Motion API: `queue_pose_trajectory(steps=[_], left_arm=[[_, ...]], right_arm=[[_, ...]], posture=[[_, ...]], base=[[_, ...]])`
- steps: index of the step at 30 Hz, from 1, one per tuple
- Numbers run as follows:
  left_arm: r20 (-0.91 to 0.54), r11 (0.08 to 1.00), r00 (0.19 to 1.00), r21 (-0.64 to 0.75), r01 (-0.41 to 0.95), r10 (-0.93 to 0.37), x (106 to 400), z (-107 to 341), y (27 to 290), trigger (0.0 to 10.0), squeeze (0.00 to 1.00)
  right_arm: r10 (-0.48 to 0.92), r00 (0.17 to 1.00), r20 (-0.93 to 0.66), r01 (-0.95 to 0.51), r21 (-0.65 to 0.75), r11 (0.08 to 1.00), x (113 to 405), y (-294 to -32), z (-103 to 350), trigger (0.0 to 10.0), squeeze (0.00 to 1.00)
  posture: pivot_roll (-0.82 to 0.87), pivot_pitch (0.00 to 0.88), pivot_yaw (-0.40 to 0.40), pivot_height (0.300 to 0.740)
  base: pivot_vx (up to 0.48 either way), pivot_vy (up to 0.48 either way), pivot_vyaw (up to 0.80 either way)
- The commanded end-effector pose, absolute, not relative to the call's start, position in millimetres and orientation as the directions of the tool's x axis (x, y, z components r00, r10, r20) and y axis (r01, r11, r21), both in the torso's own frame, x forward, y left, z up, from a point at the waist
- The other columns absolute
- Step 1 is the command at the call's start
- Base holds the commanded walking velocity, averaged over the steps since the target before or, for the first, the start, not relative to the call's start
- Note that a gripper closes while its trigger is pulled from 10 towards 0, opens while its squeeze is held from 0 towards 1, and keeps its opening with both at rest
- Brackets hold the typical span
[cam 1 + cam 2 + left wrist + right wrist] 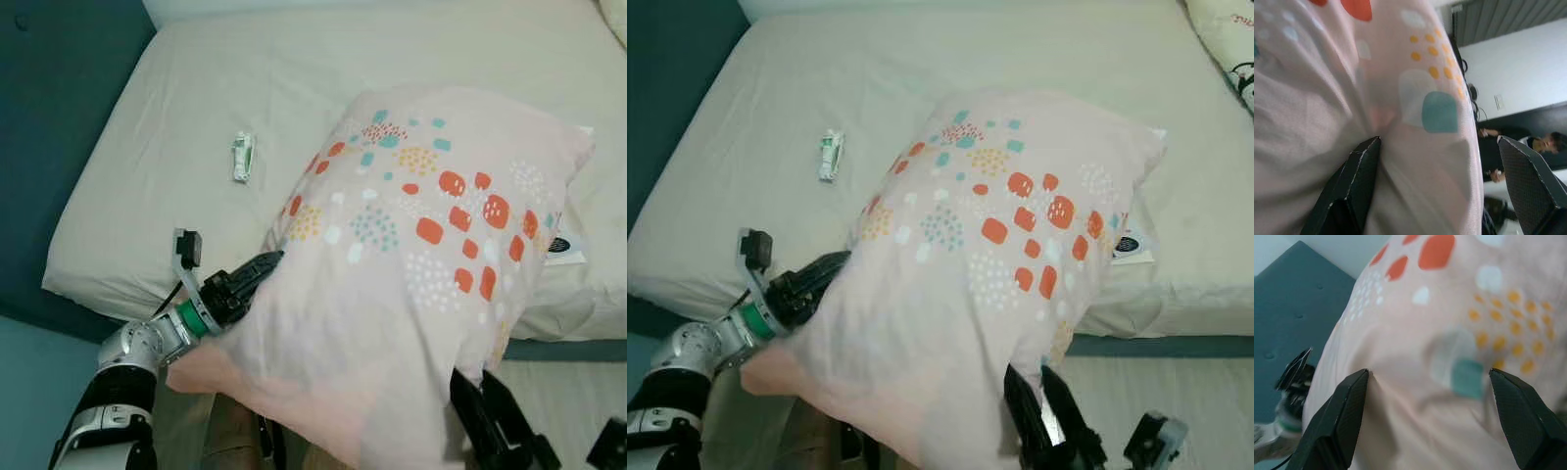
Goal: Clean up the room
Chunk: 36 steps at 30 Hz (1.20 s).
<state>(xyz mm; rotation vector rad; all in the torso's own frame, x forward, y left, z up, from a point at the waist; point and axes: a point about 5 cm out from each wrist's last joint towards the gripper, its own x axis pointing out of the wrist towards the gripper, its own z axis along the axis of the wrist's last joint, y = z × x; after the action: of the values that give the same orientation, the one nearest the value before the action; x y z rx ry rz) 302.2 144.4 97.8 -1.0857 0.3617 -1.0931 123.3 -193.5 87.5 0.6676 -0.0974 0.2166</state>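
The big pink pillow (411, 264) is lying over the near edge of the bed (147, 147), between the 2 grippers. The left gripper (257, 271) and the right gripper (1043, 411) both have their jaws spread wide against the soft cloth. To do this well, I think both arms should push in evenly so the pillow can't slip. A small wrapper (242, 157) lies on the sheet.

This is a bedroom: a wide mattress under a plain cream fitted sheet (196, 88) fills the view from 9 to 3 o'clock, a dark teal padded headboard wall (59, 88) stands at 10 o'clock, and a large pale pink patterned pillow (411, 255) lies at centre.
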Motion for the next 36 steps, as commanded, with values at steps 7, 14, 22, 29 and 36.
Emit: queue_pose_trajectory(steps=[7, 14, 22, 29, 36], left_arm=[[0.198, 0.06, 0.448, -0.865, 0.499, -0.872, 295.6, 86.5, 141.8, 10.0, 1.0], [0.051, 0.195, 0.406, -0.817, 0.542, -0.912, 292.7, 73.6, 136.1, 10.0, 1.0], [0.017, 0.228, 0.38, -0.775, 0.59, -0.925, 293.6, 72.2, 123.0, 10.0, 1.0], [0.003, 0.279, 0.422, -0.745, 0.605, -0.907, 300.6, 71.0, 114.3, 10.0, 1.0], [0.073, 0.178, 0.352, -0.756, 0.63, -0.933, 296.8, 76.6, 100.9, 8.5, 1.0]], right_arm=[[0.004, 0.997, 0.082, -0.046, 0.522, 0.852, 126.1, -230.5, 75.8, 10.0, 1.0], [-0.015, 0.996, 0.083, -0.025, 0.464, 0.886, 134.6, -245.6, 78.2, 10.0, 1.0], [0.049, 0.997, 0.062, -0.073, 0.459, 0.886, 145.3, -245.5, 70.1, 10.0, 1.0], [0.15, 0.988, 0.044, -0.153, 0.451, 0.879, 160.8, -231.9, 62.4, 10.0, 1.0], [0.237, 0.971, 0.017, -0.217, 0.468, 0.857, 175.1, -217.1, 52.3, 10.0, 1.0]], posture=[[-0.08, 0.191, 0.166, 0.612], [-0.08, 0.189, 0.163, 0.612], [-0.07, 0.185, 0.165, 0.612], [-0.07, 0.177, 0.162, 0.612], [-0.07, 0.165, 0.162, 0.612]], base=[[0.0, 0.0, 0.0], [0.0, 0.0, 0.0], [0.0, 0.0, 0.0], [0.0, 0.0, 0.0], [0.0, 0.0, 0.0]])
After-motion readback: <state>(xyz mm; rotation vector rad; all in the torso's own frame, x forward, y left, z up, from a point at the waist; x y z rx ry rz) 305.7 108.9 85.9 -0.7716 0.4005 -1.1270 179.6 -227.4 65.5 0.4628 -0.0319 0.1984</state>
